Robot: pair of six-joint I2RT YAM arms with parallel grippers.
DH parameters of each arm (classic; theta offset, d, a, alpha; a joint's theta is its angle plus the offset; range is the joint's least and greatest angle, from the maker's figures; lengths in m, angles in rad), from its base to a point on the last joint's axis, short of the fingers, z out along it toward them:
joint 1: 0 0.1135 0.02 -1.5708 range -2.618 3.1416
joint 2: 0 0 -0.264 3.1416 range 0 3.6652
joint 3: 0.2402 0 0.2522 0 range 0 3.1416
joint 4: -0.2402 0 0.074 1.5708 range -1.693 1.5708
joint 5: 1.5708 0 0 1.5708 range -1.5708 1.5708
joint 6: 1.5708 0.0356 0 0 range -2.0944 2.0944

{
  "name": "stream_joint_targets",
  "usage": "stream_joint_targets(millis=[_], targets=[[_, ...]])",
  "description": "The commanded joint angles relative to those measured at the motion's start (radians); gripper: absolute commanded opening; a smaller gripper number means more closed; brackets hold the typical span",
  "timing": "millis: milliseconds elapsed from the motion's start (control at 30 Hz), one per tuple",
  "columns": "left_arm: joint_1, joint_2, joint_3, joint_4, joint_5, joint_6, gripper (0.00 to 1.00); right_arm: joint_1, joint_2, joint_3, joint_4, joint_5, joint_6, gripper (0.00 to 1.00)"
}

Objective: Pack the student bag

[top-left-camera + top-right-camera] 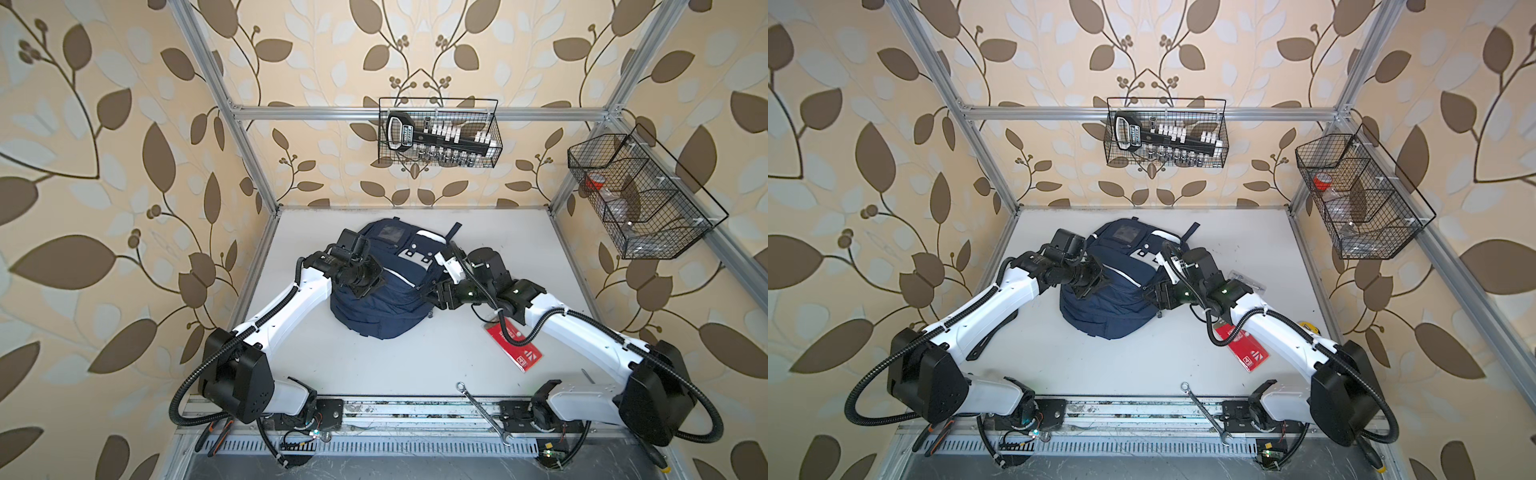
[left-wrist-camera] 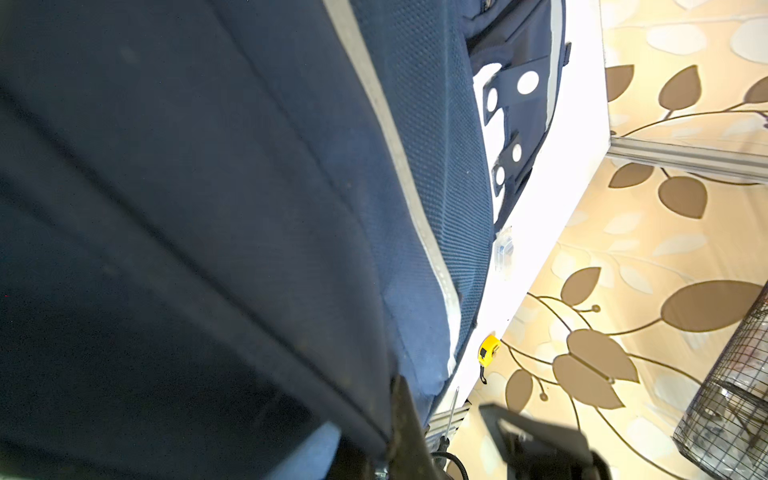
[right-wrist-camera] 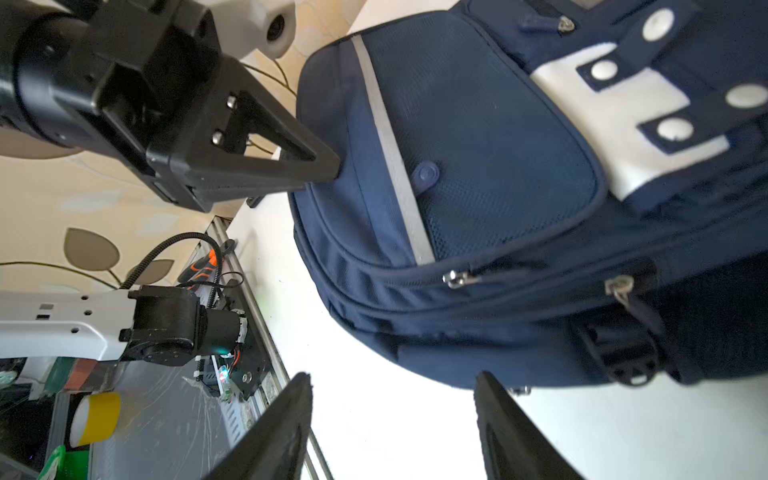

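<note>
The navy student bag (image 1: 386, 299) lies front pockets up in the middle of the white surface (image 1: 374, 365), between the two arms in both top views. The left tool (image 3: 326, 166) is closed to a narrow point with its tips pressed against the fabric at the bag's side. Whether a fold is pinched there cannot be told. The right tool (image 3: 392, 376) stands wide with nothing between its fingers, just beside the bag's opposite edge, and a red packet (image 1: 513, 345) and a wrench (image 1: 484, 411) lie nearer the front.
</note>
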State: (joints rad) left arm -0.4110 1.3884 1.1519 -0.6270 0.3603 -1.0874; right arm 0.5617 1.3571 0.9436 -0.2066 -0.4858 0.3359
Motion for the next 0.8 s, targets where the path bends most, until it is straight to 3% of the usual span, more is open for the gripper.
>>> stream_joint_targets(millis=[0,133,333,667,767], targets=[[0.001,-0.060,0.057,0.058,0.067,0.037,0.00,-0.026,0.106,0.047,0.056,-0.149,-0.099,0.63],[0.002,-0.063,0.051,0.060,0.074,0.032,0.00,-0.054,0.183,0.066,0.086,-0.191,-0.136,0.61],[0.003,-0.068,0.040,0.062,0.083,0.029,0.00,-0.116,0.228,0.046,0.204,-0.275,-0.096,0.64],[0.003,-0.079,0.016,0.086,0.081,0.008,0.00,-0.116,0.344,0.085,0.180,-0.402,-0.122,0.64],[0.003,-0.078,0.012,0.098,0.081,-0.002,0.00,-0.116,0.309,0.048,0.192,-0.416,-0.112,0.64]])
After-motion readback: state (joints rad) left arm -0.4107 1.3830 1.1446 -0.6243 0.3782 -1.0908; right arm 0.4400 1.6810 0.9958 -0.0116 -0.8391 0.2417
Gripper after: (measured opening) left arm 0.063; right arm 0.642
